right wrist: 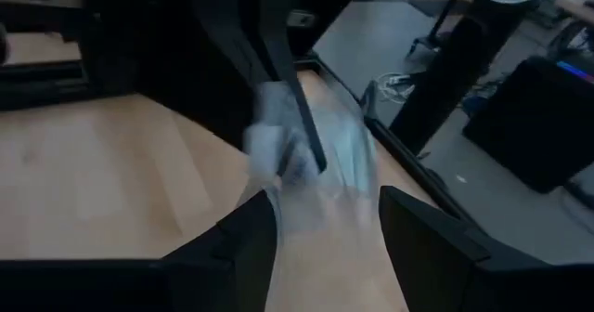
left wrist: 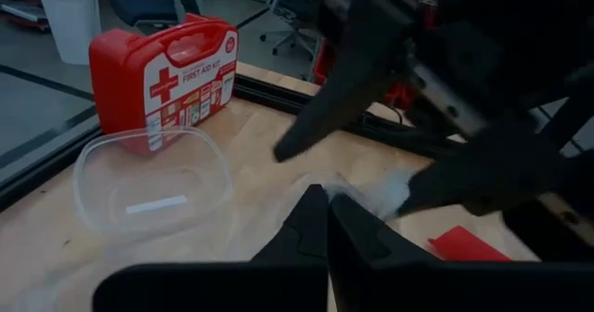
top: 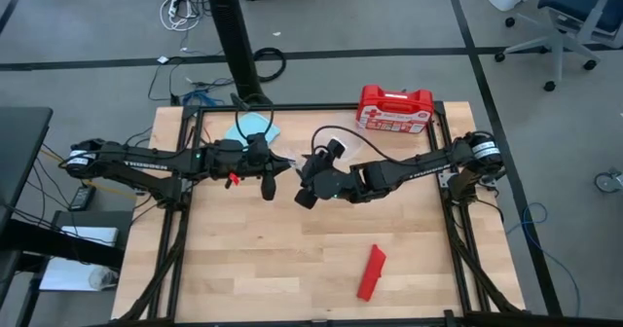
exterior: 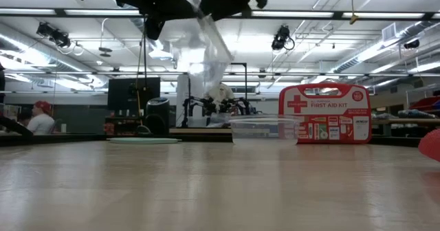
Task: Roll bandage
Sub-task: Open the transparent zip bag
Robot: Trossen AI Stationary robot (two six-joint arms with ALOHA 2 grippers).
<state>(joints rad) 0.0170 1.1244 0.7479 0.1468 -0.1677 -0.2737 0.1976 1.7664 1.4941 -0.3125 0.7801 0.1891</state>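
Bandage (top: 371, 272) held up off the surface (top: 292, 259).
Left tool (top: 269, 178) pinches thin, see-through bandage (exterior: 206, 49); right tool (top: 305, 193) spread beside it.

Both arms met above the middle of the table (top: 243, 259) and blocked passage there, with the thin, see-through bandage (exterior: 206, 49) hanging between them. The front half was wide open, except a red object lying near the front right. At the back, the first-aid case (top: 394, 109) and, probably, a clear container (left wrist: 153, 184) stood in the way.
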